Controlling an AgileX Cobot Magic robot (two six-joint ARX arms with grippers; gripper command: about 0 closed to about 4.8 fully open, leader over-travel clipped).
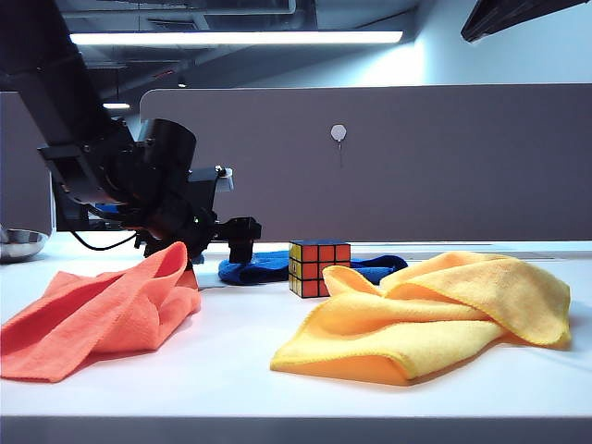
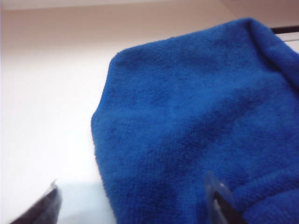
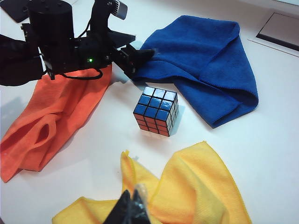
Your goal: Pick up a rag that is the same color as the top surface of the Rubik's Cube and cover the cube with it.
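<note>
White table holds the Rubik's Cube. At its 1 o'clock lies the rag. Left gripper gapes wide over its edge, holding nothing. Right gripper looks pinched shut, empty.

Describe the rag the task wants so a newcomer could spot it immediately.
On the white table, find the Rubik's Cube in the middle. The rag lies just behind it, where the open left gripper reaches. It is deep blue; its neighbours are orange and yellow.
</note>
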